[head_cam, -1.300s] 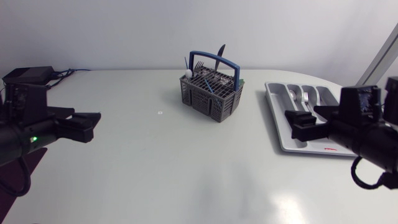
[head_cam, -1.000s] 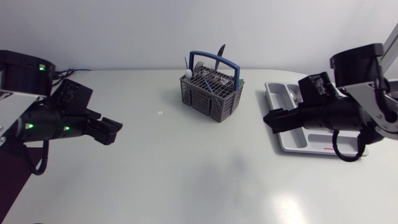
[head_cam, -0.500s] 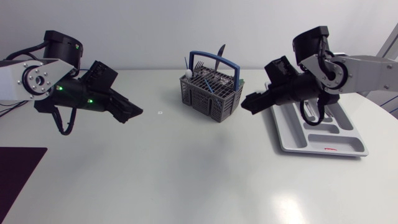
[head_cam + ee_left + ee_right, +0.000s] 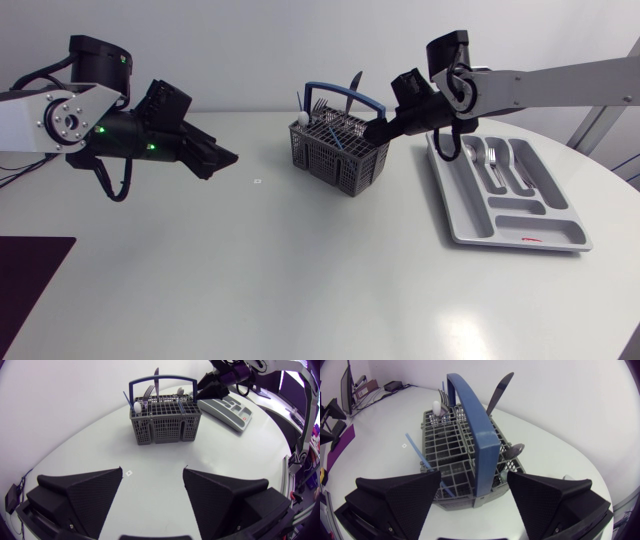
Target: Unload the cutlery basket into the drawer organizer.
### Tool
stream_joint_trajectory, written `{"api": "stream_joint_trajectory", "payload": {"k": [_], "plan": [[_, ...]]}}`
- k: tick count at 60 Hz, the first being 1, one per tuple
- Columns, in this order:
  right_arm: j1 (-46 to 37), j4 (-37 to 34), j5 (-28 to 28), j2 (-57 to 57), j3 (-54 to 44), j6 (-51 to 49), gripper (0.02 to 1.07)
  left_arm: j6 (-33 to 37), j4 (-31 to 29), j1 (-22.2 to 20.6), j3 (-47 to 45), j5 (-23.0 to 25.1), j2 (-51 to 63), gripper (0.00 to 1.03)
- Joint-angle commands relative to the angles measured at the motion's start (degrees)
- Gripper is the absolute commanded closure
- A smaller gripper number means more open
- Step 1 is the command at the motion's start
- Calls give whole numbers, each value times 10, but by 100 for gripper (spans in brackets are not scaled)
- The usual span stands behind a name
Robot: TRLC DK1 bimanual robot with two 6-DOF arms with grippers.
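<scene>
Your right gripper (image 4: 374, 128) hovers over the cutlery basket (image 4: 335, 155), fingers spread wide — poised, I judge, to reach in — while the left gripper (image 4: 225, 157) (likewise released, empty) hangs well clear of the basket, opposite the drawer organizer (image 4: 455, 205).

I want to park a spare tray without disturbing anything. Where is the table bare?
The near half of the table is bare, in front of the cutlery basket and drawer organizer. So is the stretch between the left claw and the basket, bar a tiny marker. Crowded: the basket's organizer side, where the right claw hangs.
</scene>
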Motion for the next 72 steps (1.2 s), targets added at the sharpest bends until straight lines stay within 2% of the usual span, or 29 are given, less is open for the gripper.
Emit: {"api": "stream_joint_trajectory", "payload": {"k": [1,6,11,13,14,26,49,59,62,64,68,72], "plan": [[1,9,-2,32,36,-8,19,6,4,-2,15,5,14,12],[-1,13,-2,45,56,-10,37,6,4,0,12,5,14,12],[4,18,-2,46,56,-21,62,7,4,0,7,7,14,12],[6,18,-3,44,54,-25,79,7,4,0,4,9,14,12],[8,19,-5,44,52,-27,83,7,4,-1,4,9,14,12],[31,20,-5,18,14,-42,94,6,4,-5,-5,10,12,12],[79,6,-5,-123,-138,-38,94,11,-5,-12,-33,23,-17,12],[107,7,-2,-177,-206,-25,94,19,-34,-27,-45,39,-33,12],[115,10,8,-189,-219,-24,92,23,-41,-36,-46,41,-38,12],[116,9,12,-195,-221,-23,85,24,-45,-45,-46,42,-39,12],[116,8,22,-217,-231,-18,42,24,-47,-57,-44,42,-39,12],[113,4,23,-249,-243,-16,15,23,-60,-73,-32,43,-36,12]]}}
